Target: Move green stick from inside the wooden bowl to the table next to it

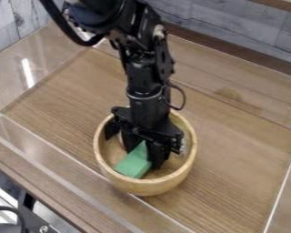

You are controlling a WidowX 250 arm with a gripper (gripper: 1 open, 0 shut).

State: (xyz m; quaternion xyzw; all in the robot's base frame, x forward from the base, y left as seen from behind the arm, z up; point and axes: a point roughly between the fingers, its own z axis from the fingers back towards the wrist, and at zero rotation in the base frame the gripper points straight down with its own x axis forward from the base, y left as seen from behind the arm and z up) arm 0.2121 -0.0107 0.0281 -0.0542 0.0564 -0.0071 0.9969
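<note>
The green stick (pixel 135 164) lies inside the wooden bowl (pixel 145 185), near the front left of the brown table (pixel 63 109). My black gripper (pixel 145 144) reaches straight down into the bowl, and its fingers are shut on the upper end of the green stick. The stick's lower end still rests on the bowl's bottom. The gripper hides the stick's top and the bowl's back wall.
Low clear acrylic walls (pixel 39 150) edge the table on the left, front and right. The arm (pixel 142 64) rises from the bowl toward the upper left. Bare wood-grain tabletop surrounds the bowl on all sides.
</note>
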